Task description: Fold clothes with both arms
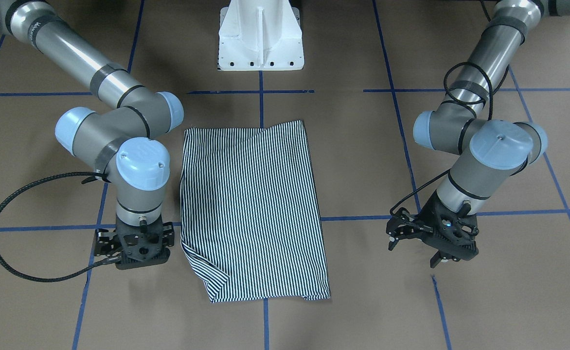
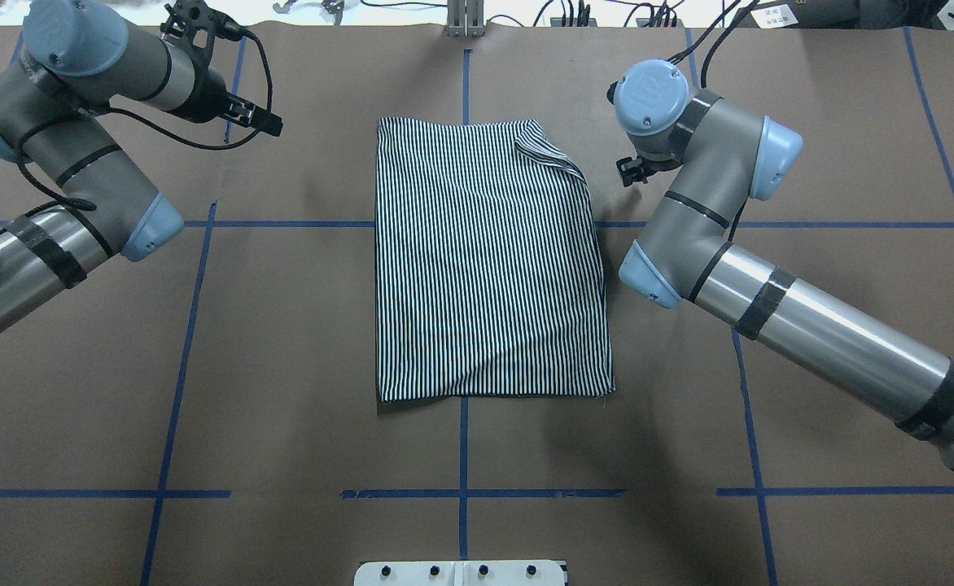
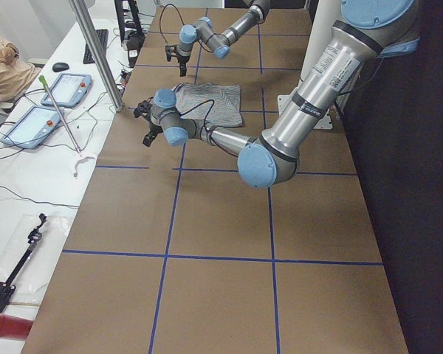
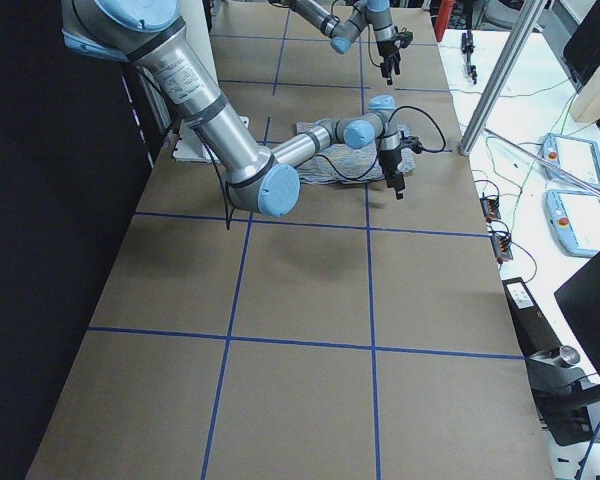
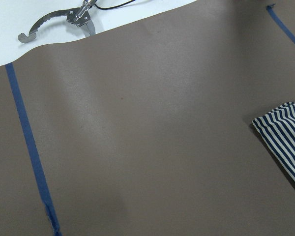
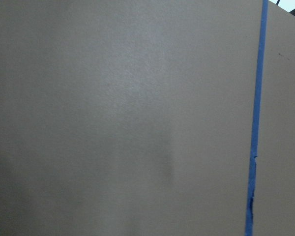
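The striped shirt (image 1: 251, 209) lies flat in the middle of the table, folded into a long rectangle (image 2: 485, 260). Its collar, placket and logo are hidden. One corner is turned over (image 2: 550, 155) at the far end on my right side. My left gripper (image 1: 413, 253) is open and empty, hovering above the table well away from the shirt's left edge (image 2: 237, 69). My right gripper (image 1: 134, 248) points down at a slant just beside the shirt's right edge, looks open and holds nothing. A shirt corner (image 5: 285, 132) shows in the left wrist view. The right wrist view shows only bare table.
The brown table top carries a grid of blue tape lines (image 2: 462, 492). The white pedestal base (image 1: 260, 43) stands at the robot's edge. A metal tool (image 5: 64, 22) lies beyond the far table edge. A bench with tablets (image 3: 37, 122) and a pole (image 3: 96, 51) flank the far side.
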